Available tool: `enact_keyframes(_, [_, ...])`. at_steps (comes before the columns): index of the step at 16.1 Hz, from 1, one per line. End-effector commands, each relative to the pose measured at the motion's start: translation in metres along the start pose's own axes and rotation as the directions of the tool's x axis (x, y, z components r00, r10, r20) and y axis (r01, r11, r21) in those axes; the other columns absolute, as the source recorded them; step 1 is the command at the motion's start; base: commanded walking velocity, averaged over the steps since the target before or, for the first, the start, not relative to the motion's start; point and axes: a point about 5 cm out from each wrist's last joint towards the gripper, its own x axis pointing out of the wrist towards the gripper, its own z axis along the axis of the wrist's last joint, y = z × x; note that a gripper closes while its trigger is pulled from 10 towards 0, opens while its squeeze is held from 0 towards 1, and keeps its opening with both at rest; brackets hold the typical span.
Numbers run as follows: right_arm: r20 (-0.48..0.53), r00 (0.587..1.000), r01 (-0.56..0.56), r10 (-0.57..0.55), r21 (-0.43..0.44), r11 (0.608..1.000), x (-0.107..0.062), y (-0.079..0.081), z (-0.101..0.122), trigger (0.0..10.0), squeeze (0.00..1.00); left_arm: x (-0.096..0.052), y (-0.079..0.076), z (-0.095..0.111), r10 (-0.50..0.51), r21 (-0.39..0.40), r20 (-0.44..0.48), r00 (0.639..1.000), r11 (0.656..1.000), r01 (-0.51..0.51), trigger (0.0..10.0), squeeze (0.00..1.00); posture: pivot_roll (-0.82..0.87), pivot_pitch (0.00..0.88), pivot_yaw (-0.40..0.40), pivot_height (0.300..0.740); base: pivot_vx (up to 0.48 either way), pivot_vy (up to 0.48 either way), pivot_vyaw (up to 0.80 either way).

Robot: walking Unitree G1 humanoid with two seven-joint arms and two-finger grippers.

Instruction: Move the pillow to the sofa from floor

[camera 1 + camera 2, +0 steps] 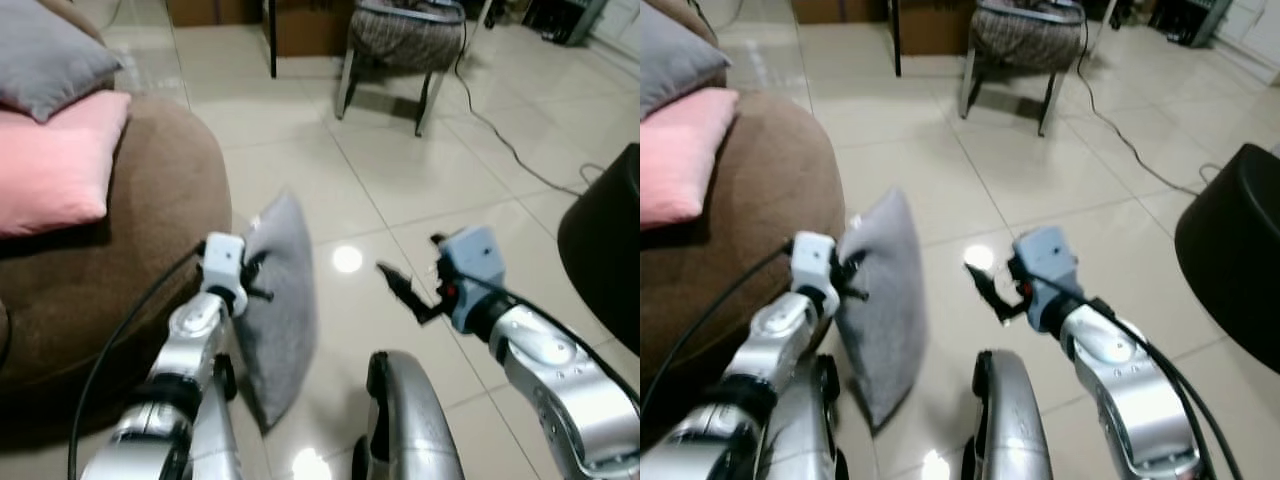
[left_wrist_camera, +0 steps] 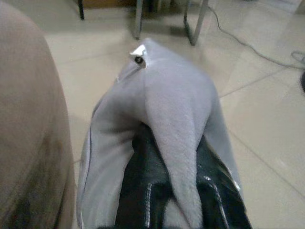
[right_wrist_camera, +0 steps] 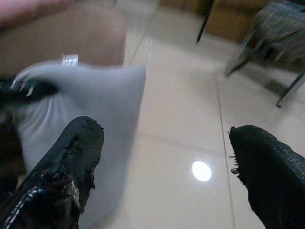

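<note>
A grey pillow (image 1: 280, 300) hangs upright just beside the brown sofa (image 1: 150, 200), off the tiled floor. My left gripper (image 1: 252, 275) is shut on the pillow's near edge; in the left wrist view its black fingers (image 2: 143, 191) pinch a fold of the grey fabric (image 2: 171, 109). My right gripper (image 1: 405, 290) floats to the right of the pillow, open and holding nothing, its fingertips (image 3: 71, 143) spread wide with the pillow (image 3: 90, 105) to the left of them.
A pink cushion (image 1: 50, 165) and a grey cushion (image 1: 50, 60) lie on the sofa seat. A chair (image 1: 400, 50) stands at the back, with a cable (image 1: 500, 130) trailing over the floor. A black round object (image 1: 605, 240) sits at right.
</note>
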Motion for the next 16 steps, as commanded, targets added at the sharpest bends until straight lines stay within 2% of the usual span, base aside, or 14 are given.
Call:
enact_keyframes(1, [0.066,0.996,0.062,-0.064,0.031,0.998,0.000,-0.004,0.008,10.0,0.00,-0.008,-0.007,0.041,0.026,-0.015,0.182,0.983,1.000,-0.023,0.0,0.00,0.00,0.000,-0.065,0.521,0.000,0.000,0.00])
enact_keyframes(2, [0.080,0.990,0.109,-0.113,0.060,0.992,0.005,-0.006,0.007,10.0,0.00,-0.035,-0.012,0.067,0.076,-0.040,0.282,0.956,0.997,-0.067,0.0,0.00,0.04,0.000,-0.073,0.531,0.000,0.000,0.00])
enact_keyframes(5, [0.072,0.989,0.123,-0.128,0.065,0.990,0.008,-0.008,0.002,10.0,0.00,-0.069,-0.008,0.077,0.140,0.007,0.318,0.938,0.989,-0.150,0.0,0.00,0.07,0.000,-0.091,0.551,0.000,0.000,0.00])
enact_keyframes(6, [0.076,0.990,0.111,-0.115,0.059,0.992,0.010,-0.007,0.002,10.0,0.00,-0.078,-0.002,0.079,0.188,-0.013,0.318,0.929,0.981,-0.194,0.0,0.00,0.07,0.000,-0.097,0.561,0.000,0.000,0.00])
enact_keyframes(10, [0.088,0.989,0.114,-0.120,0.065,0.991,0.015,-0.005,0.001,10.0,0.00,-0.090,0.009,0.086,0.289,0.002,0.268,0.919,0.954,-0.300,0.0,0.00,0.08,0.000,-0.091,0.591,0.000,0.000,0.00])
enact_keyframes(12, [0.099,0.986,0.127,-0.134,0.068,0.990,0.015,-0.006,0.000,10.0,0.00,-0.088,0.006,0.093,0.330,-0.010,0.256,0.908,0.941,-0.339,0.0,0.00,0.08,0.000,-0.080,0.611,0.000,0.000,0.00])
enact_keyframes(13, [0.101,0.985,0.133,-0.140,0.066,0.989,0.015,-0.008,0.000,10.0,0.00,-0.086,0.004,0.093,0.343,-0.052,0.234,0.910,0.939,-0.340,0.0,0.00,0.07,0.000,-0.077,0.621,0.000,0.000,0.00])
enact_keyframes(16, [0.107,0.984,0.139,-0.145,0.062,0.988,0.017,-0.010,0.000,10.0,0.00,-0.083,0.000,0.098,0.330,-0.065,0.242,0.913,0.944,-0.324,0.0,0.00,0.07,0.000,-0.075,0.646,0.000,0.000,0.00])
